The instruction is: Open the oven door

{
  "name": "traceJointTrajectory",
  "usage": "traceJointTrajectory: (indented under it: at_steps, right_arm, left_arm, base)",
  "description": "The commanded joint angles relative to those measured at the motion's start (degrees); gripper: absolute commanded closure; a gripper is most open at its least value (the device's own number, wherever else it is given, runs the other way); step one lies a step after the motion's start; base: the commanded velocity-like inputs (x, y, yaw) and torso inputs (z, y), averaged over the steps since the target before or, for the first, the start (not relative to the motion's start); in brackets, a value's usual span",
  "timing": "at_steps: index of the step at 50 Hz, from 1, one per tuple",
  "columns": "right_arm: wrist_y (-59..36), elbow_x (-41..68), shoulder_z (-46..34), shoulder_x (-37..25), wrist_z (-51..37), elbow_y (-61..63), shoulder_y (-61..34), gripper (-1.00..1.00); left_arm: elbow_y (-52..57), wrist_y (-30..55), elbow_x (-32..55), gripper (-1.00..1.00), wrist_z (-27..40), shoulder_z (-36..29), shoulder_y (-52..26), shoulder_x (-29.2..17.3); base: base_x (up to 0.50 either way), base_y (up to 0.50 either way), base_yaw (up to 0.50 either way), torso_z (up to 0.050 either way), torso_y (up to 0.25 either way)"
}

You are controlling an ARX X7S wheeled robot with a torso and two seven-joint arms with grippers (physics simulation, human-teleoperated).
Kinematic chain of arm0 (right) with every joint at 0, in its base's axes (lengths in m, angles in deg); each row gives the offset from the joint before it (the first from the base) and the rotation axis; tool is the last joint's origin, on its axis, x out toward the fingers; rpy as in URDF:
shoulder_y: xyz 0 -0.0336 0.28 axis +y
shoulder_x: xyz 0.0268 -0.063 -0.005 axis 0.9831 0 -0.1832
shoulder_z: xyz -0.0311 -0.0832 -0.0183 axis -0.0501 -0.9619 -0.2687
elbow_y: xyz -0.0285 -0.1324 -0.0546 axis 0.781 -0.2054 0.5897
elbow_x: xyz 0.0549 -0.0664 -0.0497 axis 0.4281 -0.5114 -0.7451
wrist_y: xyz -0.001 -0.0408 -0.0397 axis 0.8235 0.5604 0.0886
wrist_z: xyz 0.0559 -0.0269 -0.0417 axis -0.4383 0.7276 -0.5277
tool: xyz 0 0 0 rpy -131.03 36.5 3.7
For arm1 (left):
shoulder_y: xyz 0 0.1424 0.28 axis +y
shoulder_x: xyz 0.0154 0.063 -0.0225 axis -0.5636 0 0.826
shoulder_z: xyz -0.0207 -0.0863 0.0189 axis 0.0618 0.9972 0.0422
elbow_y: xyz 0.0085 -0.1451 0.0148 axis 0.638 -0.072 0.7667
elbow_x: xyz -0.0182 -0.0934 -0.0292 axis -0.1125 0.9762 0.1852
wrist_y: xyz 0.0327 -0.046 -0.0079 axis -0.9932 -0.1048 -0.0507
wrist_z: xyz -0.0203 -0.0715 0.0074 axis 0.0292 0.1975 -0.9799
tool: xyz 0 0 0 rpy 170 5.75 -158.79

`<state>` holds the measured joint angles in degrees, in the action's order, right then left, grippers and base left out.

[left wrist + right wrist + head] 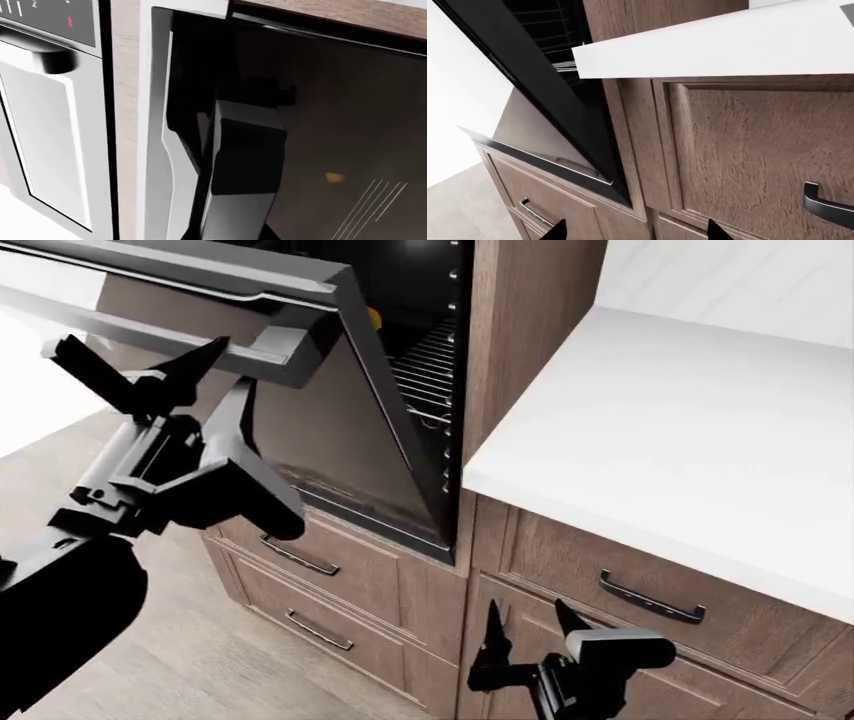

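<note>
The oven door point(327, 440) hangs partly open, tilted outward from its bottom hinge, with the wire racks point(427, 360) showing inside. Its long grey bar handle point(267, 340) runs along the top edge. My left gripper point(134, 352) is at that bar, fingers closed in on either side; I cannot tell whether they touch it. The left wrist view shows the door's black glass point(347, 125) and grey frame point(157, 150) up close. My right gripper point(527, 625) is open and empty, low in front of the wood drawers. The door's black edge point(540, 85) shows in the right wrist view.
A white countertop point(667, 430) juts out right of the oven, above drawers with dark handles point(650, 600). More drawers point(300, 558) sit below the oven. A grey appliance front with a red display point(53, 125) stands beside the door. Wood floor lies at lower left.
</note>
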<state>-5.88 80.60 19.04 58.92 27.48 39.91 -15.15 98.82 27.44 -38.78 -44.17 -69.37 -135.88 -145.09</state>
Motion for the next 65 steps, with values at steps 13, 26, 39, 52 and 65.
traceJointTrajectory:
  at_steps: [13, 26, 39, 52, 65]
  right_arm:
    - [1.14, -0.13, -1.76, -0.96, 1.93, 0.64, 0.33, -1.0]
    - [1.57, -0.51, -2.08, -0.99, 1.71, 0.35, 0.21, -1.0]
    - [1.87, -0.72, -2.36, -1.04, 1.49, 0.19, 0.19, -1.0]
    - [2.09, -1.04, -2.65, -1.03, 1.11, -0.09, 0.09, -1.0]
    - [1.41, -1.98, -3.28, -1.26, 0.24, 0.32, -0.22, -1.0]
  left_arm:
    - [10.01, 2.56, -9.41, 1.0, 9.89, 4.42, -0.73, -5.63]
    - [13.03, 2.72, -9.17, 1.0, 11.78, 4.38, 1.03, -8.15]
    - [16.2, 3.14, -8.5, 1.0, 14.36, 4.43, 2.98, -10.86]
    - [18.74, 3.55, -8.85, 1.0, 15.7, 4.16, 4.27, -13.34]
    - [20.56, 3.56, -8.26, 1.0, 18.7, 3.57, 6.66, -15.8]
  base:
    - [0.0, 0.0, 0.0, 0.002, 0.006]
    - [0.0, 0.0, 0.0, 0.002, 0.005]
    - [0.0, 0.0, 0.0, 0.002, 0.006]
    - [0.0, 0.0, 0.0, 0.001, 0.005]
    - [0.0, 0.0, 0.0, 0.002, 0.006]
